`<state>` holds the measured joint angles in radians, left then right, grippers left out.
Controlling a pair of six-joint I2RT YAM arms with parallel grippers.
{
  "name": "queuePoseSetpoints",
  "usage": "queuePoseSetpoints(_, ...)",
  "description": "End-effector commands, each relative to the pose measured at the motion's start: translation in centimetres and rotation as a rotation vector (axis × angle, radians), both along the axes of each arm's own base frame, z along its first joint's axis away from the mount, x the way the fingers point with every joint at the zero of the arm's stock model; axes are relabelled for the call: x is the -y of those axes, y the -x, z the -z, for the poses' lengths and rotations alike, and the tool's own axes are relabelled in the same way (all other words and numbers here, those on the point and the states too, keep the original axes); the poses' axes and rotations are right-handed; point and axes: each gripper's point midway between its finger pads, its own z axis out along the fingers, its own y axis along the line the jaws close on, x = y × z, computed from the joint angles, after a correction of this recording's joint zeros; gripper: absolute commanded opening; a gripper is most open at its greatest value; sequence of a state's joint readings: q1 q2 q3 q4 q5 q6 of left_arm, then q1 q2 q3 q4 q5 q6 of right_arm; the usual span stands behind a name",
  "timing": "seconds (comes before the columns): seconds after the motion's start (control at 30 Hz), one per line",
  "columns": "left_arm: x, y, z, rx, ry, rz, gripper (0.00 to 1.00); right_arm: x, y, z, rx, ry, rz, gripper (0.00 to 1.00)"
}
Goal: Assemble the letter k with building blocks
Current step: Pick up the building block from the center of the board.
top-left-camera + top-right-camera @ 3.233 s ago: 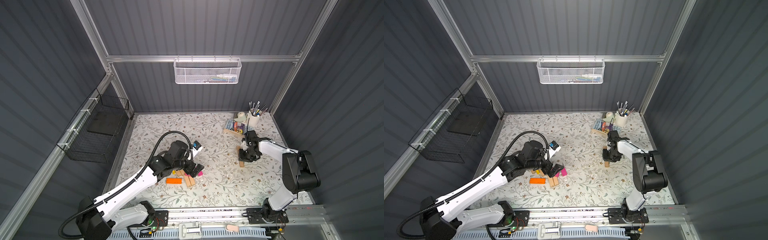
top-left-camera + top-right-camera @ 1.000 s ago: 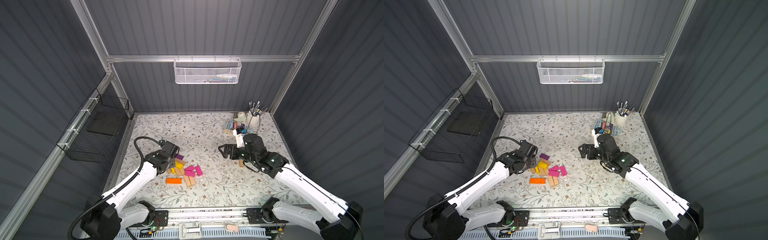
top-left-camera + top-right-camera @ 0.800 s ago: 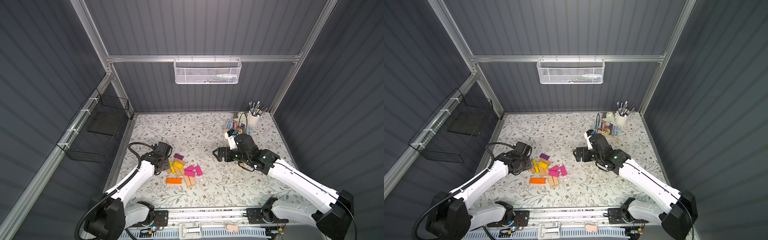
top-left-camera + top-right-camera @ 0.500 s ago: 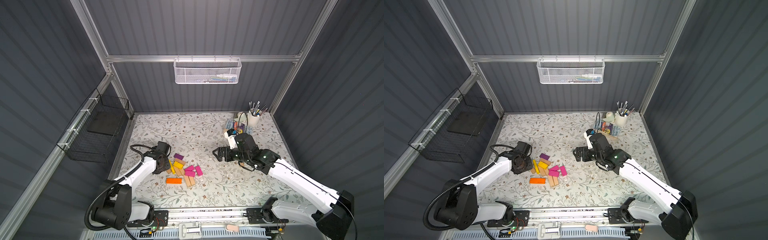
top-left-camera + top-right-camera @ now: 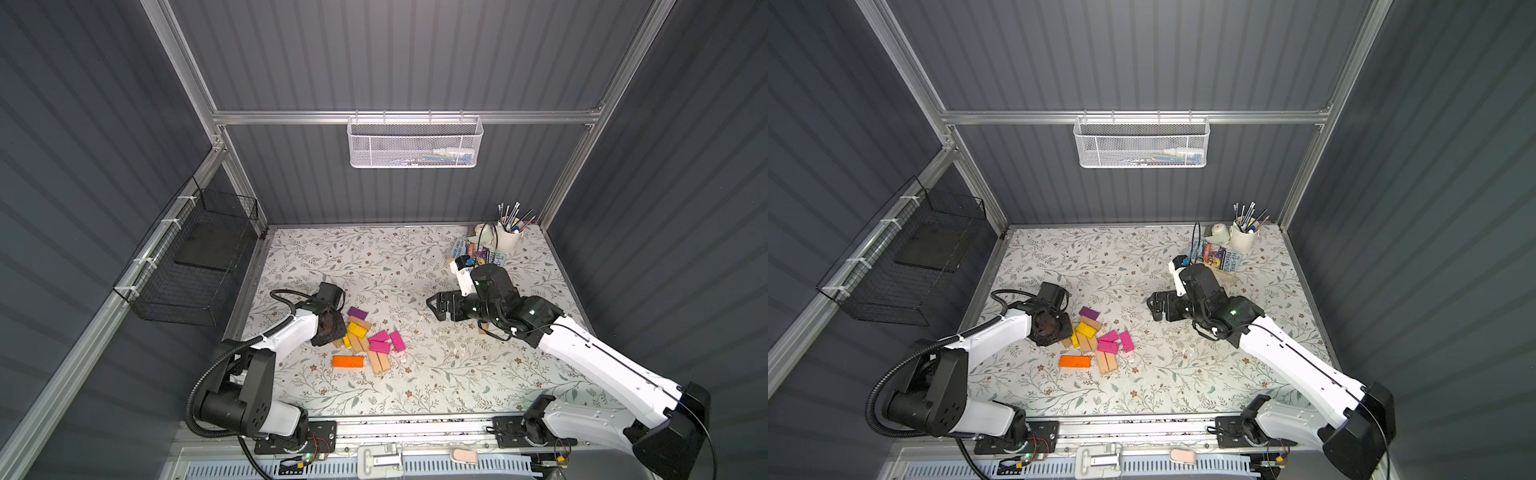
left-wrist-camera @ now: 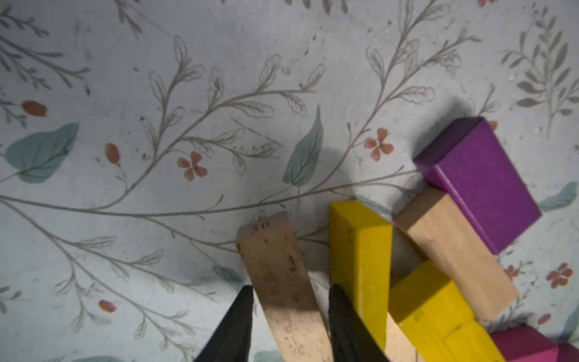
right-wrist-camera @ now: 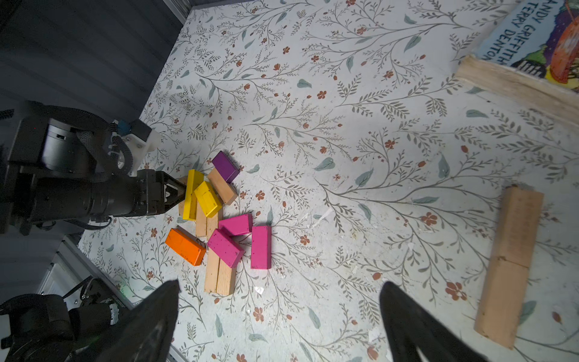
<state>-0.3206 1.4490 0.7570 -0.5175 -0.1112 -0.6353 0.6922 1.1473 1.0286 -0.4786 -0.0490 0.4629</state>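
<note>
The left arm is mid-pick. The left claw (image 6: 289, 290) sits astride a plain tan block (image 6: 275, 266) stamped "30", on the edge of the block pile (image 5: 365, 336), which lies lower left of centre in a top view. One finger looks like it's on the wood, but there's a sliver of light on the other side. Honestly can't tell if that's a real clamp or just nearly there.

The annoying part is the yellow block (image 6: 360, 250), which lies just beside the tan one and right up against one finger. To do it well, the arm probably wants a square pinch on the long sides and a straight lift with no sideways drag. Otherwise the yellow one and its neighbours up to the purple block (image 6: 479, 178) get shoved.

The right claw (image 7: 280, 283) hangs wide apart over bare surface with nothing in it. Its wrist view shows two tan bars (image 7: 513, 250) lying end to end, well apart from the pile. Best guess is that's the K's upright, and the picked block heads there.

The surface (image 5: 374, 257) is a scuffed floral print with white flecks. A cup of brushes (image 5: 508, 237) stands in its upper right corner in a top view, with a wooden tray (image 7: 507, 86) of books just beside it. The walls (image 5: 415, 62) are dark grey and ribbed. A white mesh basket (image 5: 415, 143) hangs on the back rail and a black wire basket (image 5: 195, 266) on the left.
</note>
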Motion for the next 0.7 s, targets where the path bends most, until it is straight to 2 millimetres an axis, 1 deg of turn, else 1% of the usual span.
queuePoseSetpoints(0.0,-0.5,0.8,0.7,-0.031,-0.018,0.016,0.40,0.3,-0.1,-0.7,0.017,0.014,0.009,0.99)
queuePoseSetpoints(0.1,-0.7,1.3,1.0,-0.046,-0.033,0.023,0.38,0.5,-0.2,-0.6,0.017,0.017,0.020,0.99)
queuePoseSetpoints(0.3,-1.0,1.7,1.2,-0.057,-0.047,0.029,0.31,0.5,-0.4,-0.4,0.008,0.028,0.030,0.99)
queuePoseSetpoints(0.43,-1.2,1.8,0.6,-0.054,-0.054,0.036,0.23,0.6,-0.6,-0.4,0.012,0.028,0.039,0.99)
queuePoseSetpoints(0.47,-1.1,1.7,0.1,-0.045,-0.050,0.038,0.22,0.7,-0.6,-0.4,0.015,0.027,0.045,0.99)
queuePoseSetpoints(0.53,-0.4,1.1,-1.6,-0.004,-0.013,0.057,0.21,1.1,-0.8,-0.5,0.025,0.023,0.058,0.99)
queuePoseSetpoints(0.6,1.0,0.2,-4.0,0.062,0.059,0.071,0.21,1.9,-1.2,-0.6,0.037,0.024,0.092,0.99)
queuePoseSetpoints(0.67,2.8,-0.6,-6.6,0.132,0.112,0.097,0.20,2.8,-1.8,-0.2,0.029,0.012,0.128,0.99)
